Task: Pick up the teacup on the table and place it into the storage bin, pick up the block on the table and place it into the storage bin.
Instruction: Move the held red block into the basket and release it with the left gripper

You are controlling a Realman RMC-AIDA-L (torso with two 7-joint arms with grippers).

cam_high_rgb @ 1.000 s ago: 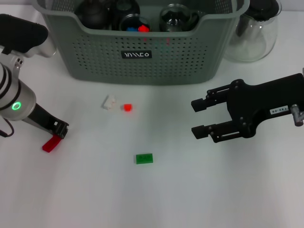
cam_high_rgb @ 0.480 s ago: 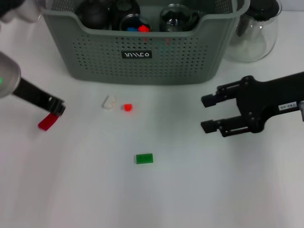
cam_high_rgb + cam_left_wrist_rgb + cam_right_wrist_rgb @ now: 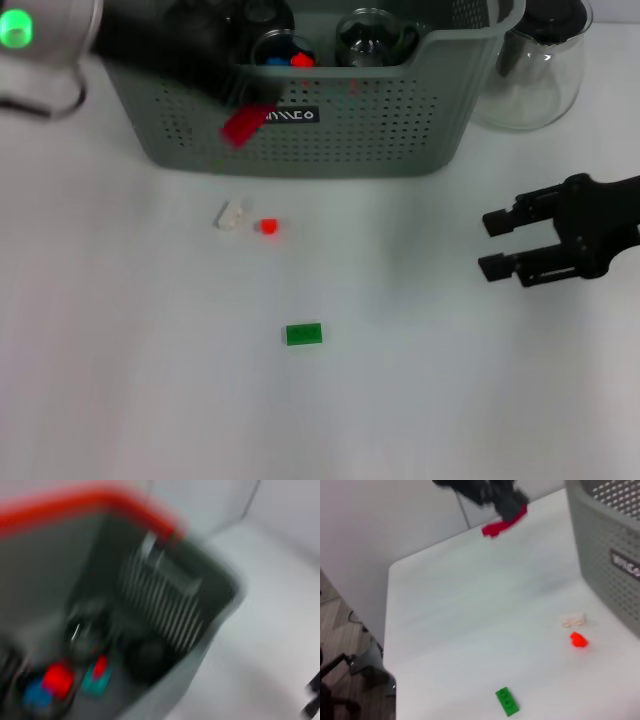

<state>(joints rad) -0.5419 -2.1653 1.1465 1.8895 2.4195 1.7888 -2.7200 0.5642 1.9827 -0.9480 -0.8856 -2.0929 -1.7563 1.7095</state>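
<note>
At the far left of the head view the left arm reaches across toward the storage bin (image 3: 300, 140), and the left gripper (image 3: 245, 108) hangs in front of the bin's near wall just below its rim, its fingers closed on a red block (image 3: 238, 126) that sticks out tilted beneath them; the right wrist view shows the same red block (image 3: 504, 522) clamped in that gripper above the table. Inside the bin, seen blurred from the left wrist, lie dark round vessels and red and blue pieces (image 3: 57, 679); which of the vessels is the teacup cannot be told. On the white table (image 3: 150, 380) in front of the bin lie a small white block (image 3: 229, 215) and, just beside it, a small red piece (image 3: 267, 226), with a green block (image 3: 304, 333) nearer the robot and apart from both. A clear glass pitcher (image 3: 540, 70) stands right of the bin, close to its corner. Farthest right, the right gripper (image 3: 500, 244) hovers above the table, well clear of the blocks, its two black fingers spread apart and holding nothing.
</note>
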